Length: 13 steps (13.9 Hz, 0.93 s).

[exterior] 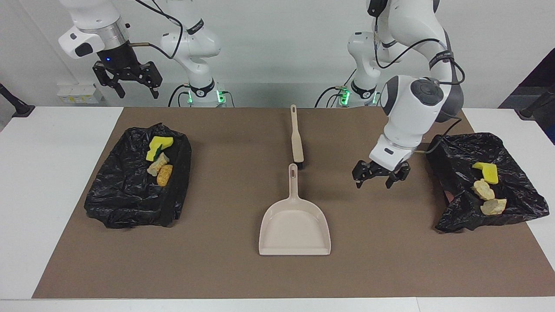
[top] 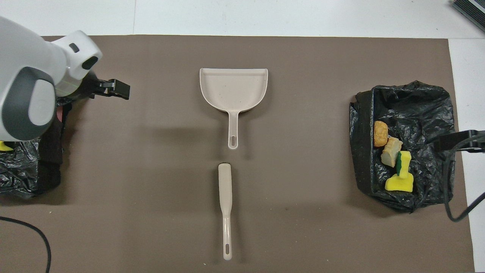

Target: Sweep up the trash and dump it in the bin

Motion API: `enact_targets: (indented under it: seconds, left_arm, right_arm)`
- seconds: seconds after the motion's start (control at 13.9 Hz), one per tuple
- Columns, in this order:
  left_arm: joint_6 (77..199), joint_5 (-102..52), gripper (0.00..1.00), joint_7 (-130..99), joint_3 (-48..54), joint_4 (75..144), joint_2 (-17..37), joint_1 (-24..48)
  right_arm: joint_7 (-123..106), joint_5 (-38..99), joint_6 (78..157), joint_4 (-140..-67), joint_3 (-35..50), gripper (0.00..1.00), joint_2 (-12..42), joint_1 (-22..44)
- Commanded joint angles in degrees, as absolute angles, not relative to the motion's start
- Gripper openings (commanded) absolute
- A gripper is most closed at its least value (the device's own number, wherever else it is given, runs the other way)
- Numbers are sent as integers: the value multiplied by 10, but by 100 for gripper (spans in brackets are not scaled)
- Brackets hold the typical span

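Note:
The trash lies in two black-bagged bins. A yellow sponge [exterior: 159,144], a tan lump [exterior: 157,165] and an orange lump [exterior: 164,175] sit in the bin [exterior: 125,203] at the right arm's end. These show too as the sponge [top: 401,179], the tan lump [top: 391,151] and the orange lump [top: 380,133]. The other bin [exterior: 498,145] holds a yellow piece [exterior: 486,171] and two pale lumps [exterior: 483,189]. My left gripper [exterior: 380,175] hangs open and empty over the mat beside that bin. Raised high by its base, my right gripper [exterior: 126,81] is open and waits.
A beige dustpan [exterior: 295,227] rests flat mid-mat, its handle pointing toward the robots. A beige brush [exterior: 297,141] lies in line with it, nearer the robots. In the overhead view the left arm [top: 26,94] covers most of its bin [top: 22,174].

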<state>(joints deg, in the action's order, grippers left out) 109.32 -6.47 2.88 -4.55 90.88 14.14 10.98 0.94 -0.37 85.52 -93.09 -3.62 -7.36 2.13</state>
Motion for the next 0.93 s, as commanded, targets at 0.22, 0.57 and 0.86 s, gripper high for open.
enact_targets:
  seconds: [0.22,0.57,0.86]
  left_arm:
    - [1042,-78,100,172,-41,911,113,-4]
    - [1034,-76,100,100,-47,909,98,-4]
    - [982,-70,100,45,-41,918,38,15]
  right_arm:
    - [13,-4,848,-943,-36,100,-83,19]
    - [14,-4,854,-943,-36,100,-83,20]
    - [14,-4,853,-942,-36,100,-83,20]
